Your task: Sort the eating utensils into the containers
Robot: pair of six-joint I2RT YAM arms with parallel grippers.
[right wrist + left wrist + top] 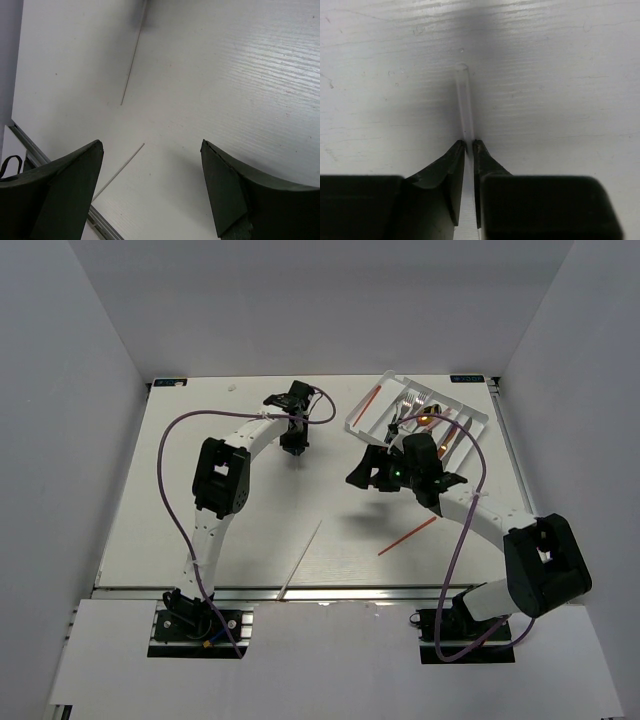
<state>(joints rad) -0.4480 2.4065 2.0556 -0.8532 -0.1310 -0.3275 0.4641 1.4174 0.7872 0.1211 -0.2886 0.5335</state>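
My left gripper (pixel 293 447) is down at the table at the back centre. In the left wrist view (pixel 469 143) its jaws are shut on a thin pale chopstick (pixel 464 100), whose far end lies on the table beyond the tips. My right gripper (pixel 362 477) hangs open and empty above the table, jaws wide (pixel 151 144). The white tray (pixel 475 418) at the back right holds forks, a spoon and a red chopstick (pixel 367 405). Another red chopstick (pixel 407 536) and a pale chopstick (pixel 300 560) lie on the table; the pale one also shows in the right wrist view (pixel 120 169).
A thin pale line (pixel 131 65) runs across the table toward the left gripper's shadow in the right wrist view. The table's metal front rail (pixel 330 593) lies just beyond the loose pale chopstick. White walls enclose the table on three sides.
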